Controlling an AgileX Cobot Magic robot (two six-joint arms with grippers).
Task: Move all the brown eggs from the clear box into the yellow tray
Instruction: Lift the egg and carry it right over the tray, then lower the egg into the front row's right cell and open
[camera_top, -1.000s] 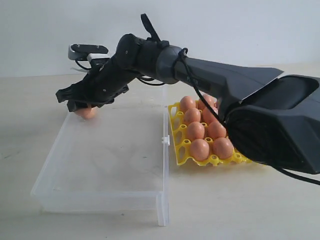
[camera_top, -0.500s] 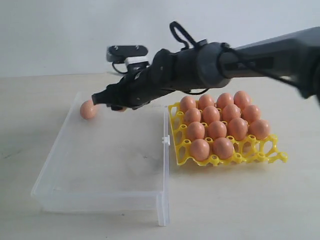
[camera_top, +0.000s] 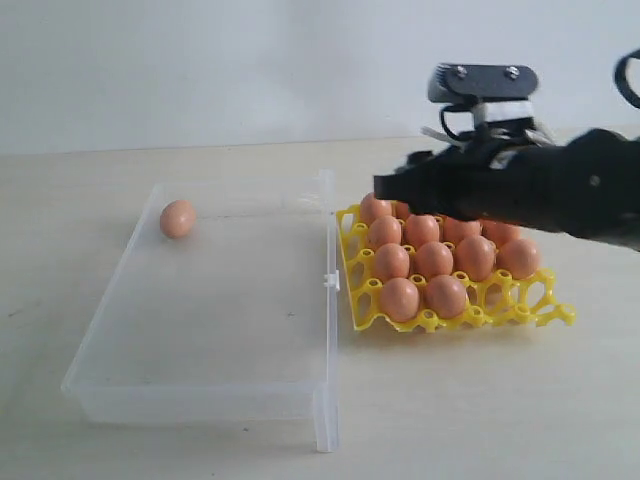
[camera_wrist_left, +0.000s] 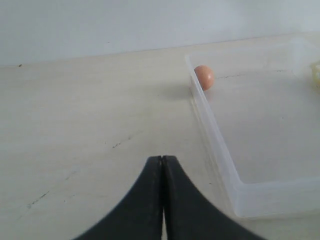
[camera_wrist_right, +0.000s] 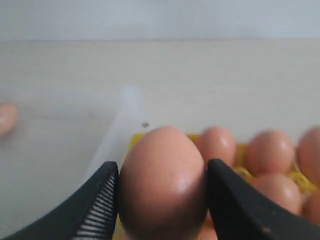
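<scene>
A brown egg (camera_wrist_right: 162, 192) is pinched between the fingers of my right gripper (camera_wrist_right: 163, 166), which hangs over the far left part of the yellow tray (camera_top: 520, 310). In the exterior view that gripper (camera_top: 392, 187) hides the egg it carries. Several brown eggs (camera_top: 400, 298) fill the tray's cups. One brown egg (camera_top: 178, 218) lies alone in the far left corner of the clear box (camera_top: 200, 395). My left gripper (camera_wrist_left: 162, 159) is shut and empty over the bare table, outside the box's wall (camera_wrist_left: 215, 140); from there the lone egg (camera_wrist_left: 204, 77) shows.
The clear box's raised wall with a small white clasp (camera_top: 327, 281) stands between the box and the tray. The right arm's dark body (camera_top: 560, 190) covers the tray's far rows. Pale tabletop (camera_top: 480, 400) surrounds both containers.
My right gripper has travelled from the box's far left corner rightward to above the yellow tray, carrying an egg. One egg stays behind in the box.
</scene>
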